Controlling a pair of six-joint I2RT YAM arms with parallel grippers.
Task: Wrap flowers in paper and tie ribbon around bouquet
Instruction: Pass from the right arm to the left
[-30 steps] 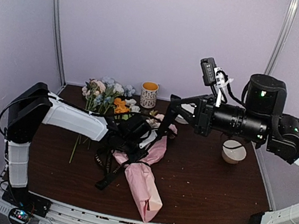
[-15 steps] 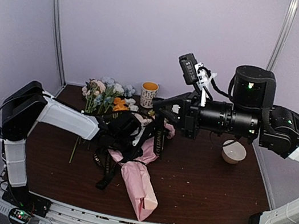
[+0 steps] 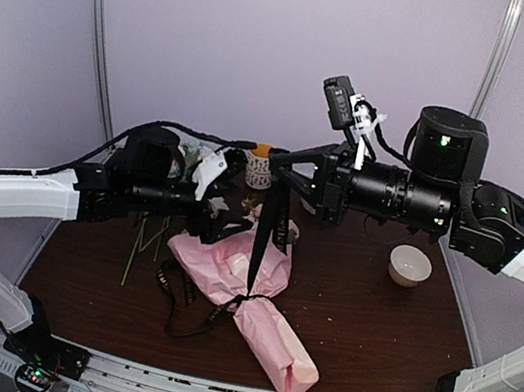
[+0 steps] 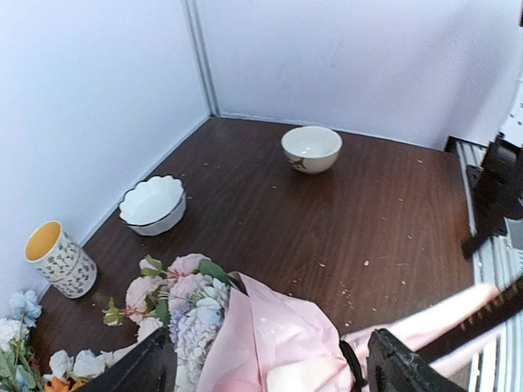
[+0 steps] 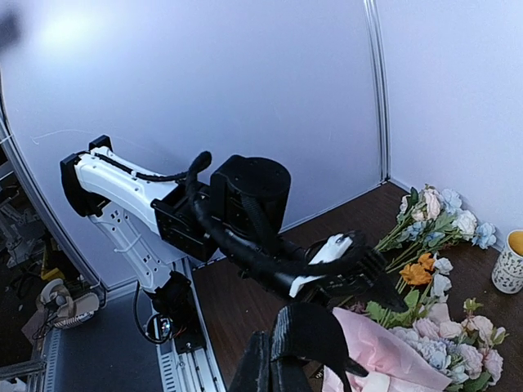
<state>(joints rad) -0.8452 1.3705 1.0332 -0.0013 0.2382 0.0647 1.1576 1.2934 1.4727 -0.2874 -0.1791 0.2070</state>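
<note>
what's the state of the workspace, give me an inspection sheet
surface: dark brown wooden table, pale specks
job's things: pink paper cone bouquet lying down; flat black ribbon taut upward from its middle; loose artificial flowers far left
clutter: patterned mug with yellow inside, white scalloped bowl, cream bowl
grippers: left gripper open above the bouquet; right gripper shut on the ribbon
cables: black cable arching over the left arm
surroundings: pale lilac walls, metal rail at near edge
</note>
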